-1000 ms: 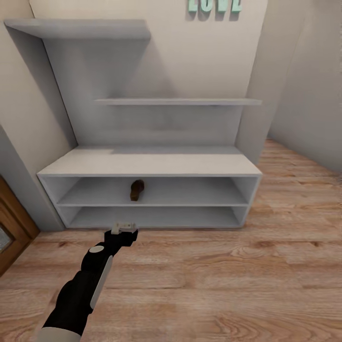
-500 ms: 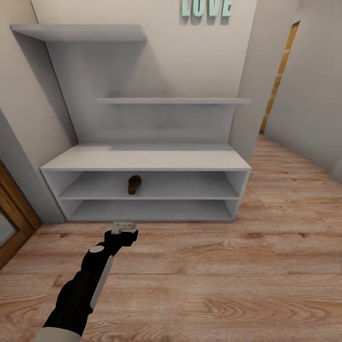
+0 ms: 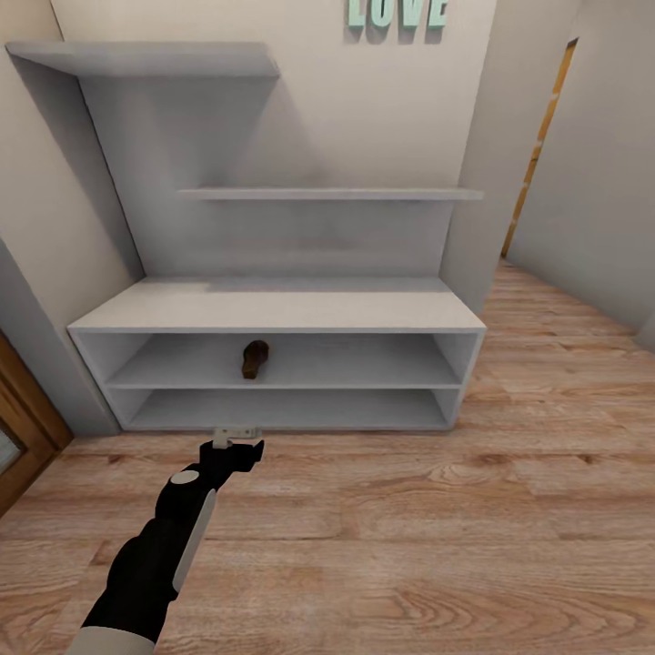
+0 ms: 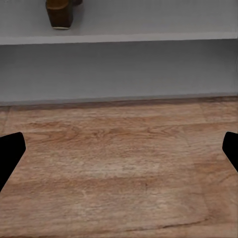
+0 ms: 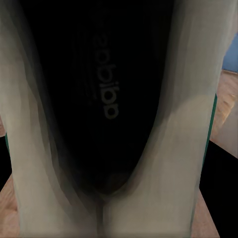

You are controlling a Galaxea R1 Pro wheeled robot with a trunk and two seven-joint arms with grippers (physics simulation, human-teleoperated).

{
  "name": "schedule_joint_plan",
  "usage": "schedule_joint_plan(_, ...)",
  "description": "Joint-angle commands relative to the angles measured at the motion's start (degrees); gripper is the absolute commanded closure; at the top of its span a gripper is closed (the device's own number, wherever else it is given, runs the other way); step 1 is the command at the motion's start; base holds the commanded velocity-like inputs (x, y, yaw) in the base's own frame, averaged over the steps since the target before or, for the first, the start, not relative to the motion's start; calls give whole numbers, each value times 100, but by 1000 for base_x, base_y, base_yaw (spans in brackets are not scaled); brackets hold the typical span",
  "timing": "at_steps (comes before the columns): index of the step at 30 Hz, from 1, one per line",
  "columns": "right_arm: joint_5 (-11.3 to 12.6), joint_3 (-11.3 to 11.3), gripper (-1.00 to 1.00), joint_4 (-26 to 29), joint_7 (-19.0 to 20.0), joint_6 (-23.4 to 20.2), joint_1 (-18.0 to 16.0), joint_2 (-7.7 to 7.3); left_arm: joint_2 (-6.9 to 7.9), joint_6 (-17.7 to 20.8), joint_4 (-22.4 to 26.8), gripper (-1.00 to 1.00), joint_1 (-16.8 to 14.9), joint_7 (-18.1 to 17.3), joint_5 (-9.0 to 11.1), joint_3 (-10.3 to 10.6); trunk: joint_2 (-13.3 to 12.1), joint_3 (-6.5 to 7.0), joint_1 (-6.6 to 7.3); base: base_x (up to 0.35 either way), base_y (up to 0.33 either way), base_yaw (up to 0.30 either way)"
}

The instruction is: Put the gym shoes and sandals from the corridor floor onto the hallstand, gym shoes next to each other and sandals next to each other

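One dark brown sandal [image 3: 256,358] lies on the upper shelf tier of the white hallstand [image 3: 273,309], left of its middle. My left gripper [image 3: 238,435] hovers open and empty over the corridor floor [image 3: 437,537], just in front of the rack. In the left wrist view the sandal [image 4: 59,12] sits on the shelf [image 4: 148,38], and the gripper's fingertips [image 4: 10,153] stand wide apart. In the right wrist view a white gym shoe [image 5: 106,99] with a dark insole and a green edge is pressed close, and my right gripper [image 5: 116,208] looks shut on it.
Two thin white wall shelves [image 3: 327,194] hang above the rack, below mint "LOVE" letters [image 3: 396,13]. A wooden door [image 3: 23,428] is at the left and a doorway with a wooden frame [image 3: 541,136] at the right. Wood floor stretches to the right.
The whole picture has shifted, so the camera moved: the doorway at the right came into view. The left arm keeps its pose and the sandal stays on its shelf.
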State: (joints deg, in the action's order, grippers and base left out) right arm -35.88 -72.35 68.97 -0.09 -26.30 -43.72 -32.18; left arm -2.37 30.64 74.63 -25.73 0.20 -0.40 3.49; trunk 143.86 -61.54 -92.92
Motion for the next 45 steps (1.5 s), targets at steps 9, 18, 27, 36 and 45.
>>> schedule_joint_plan(9,-22,322,100,-990,29,-24,-5,596,75,-518,3,-100,18,-34,13,-64,2,-5,1,2,0,0)
schedule_joint_plan(18,15,2263,100,-2343,51,-24,-5,1363,576,-1374,-17,-100,179,-835,588,-100,2,-5,1,0,0,0)
schedule_joint_plan(27,20,3997,100,-2508,44,-31,-5,3051,1026,-2071,-38,-100,366,-2203,730,-324,2,-5,1,0,0,0)
schedule_joint_plan(36,680,5319,100,-2512,468,-494,-33,3515,1035,-2515,-154,-100,498,-4472,472,-2621,2,-5,1,0,0,0)
schedule_joint_plan(45,1241,5361,100,-2512,482,-1602,-32,3525,1013,-2566,-155,-100,498,-4595,12,-2678,2,-5,1,0,0,0)
